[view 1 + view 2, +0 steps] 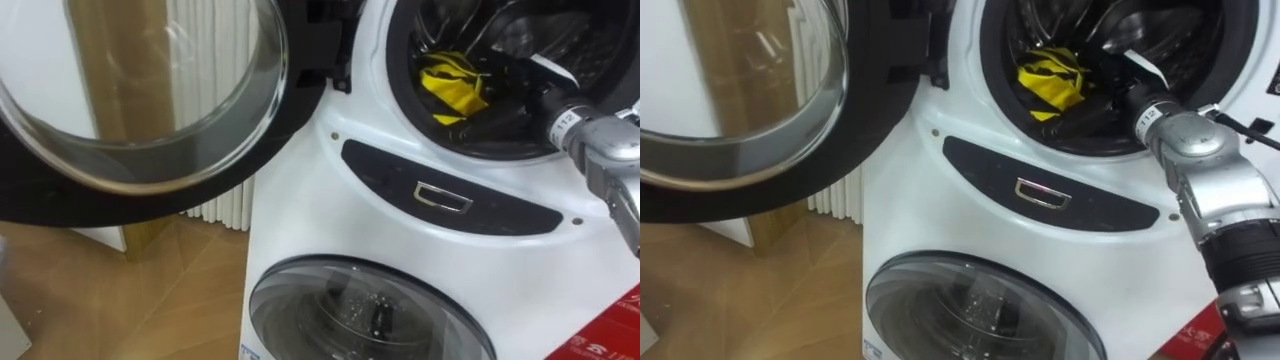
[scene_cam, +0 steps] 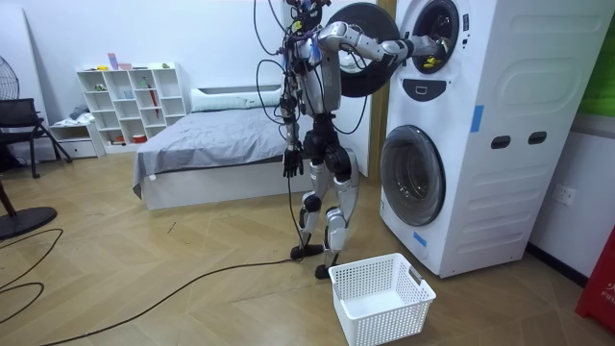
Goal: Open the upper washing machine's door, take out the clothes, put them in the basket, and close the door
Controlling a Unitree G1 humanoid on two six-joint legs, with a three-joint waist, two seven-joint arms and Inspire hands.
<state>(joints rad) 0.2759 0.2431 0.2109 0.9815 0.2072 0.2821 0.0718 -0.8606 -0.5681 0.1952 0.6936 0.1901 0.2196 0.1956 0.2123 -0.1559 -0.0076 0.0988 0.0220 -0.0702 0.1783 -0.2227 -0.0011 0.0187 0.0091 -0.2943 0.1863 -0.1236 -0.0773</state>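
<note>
Here the robot stands at the stacked washing machine (image 2: 480,125), its right arm reaching into the upper drum. The right hand (image 1: 1102,103) lies dark just beside the yellow cloth (image 1: 450,85) near the drum's front lip — whether its fingers hold it cannot be told. The left hand (image 2: 291,161) hangs at its side.

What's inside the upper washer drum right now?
A crumpled yellow garment with black markings lies at the left of the drum, and the right hand reaches in beside it. The drum's depths, and anything under the garment or hand, are hidden in shadow.
</note>
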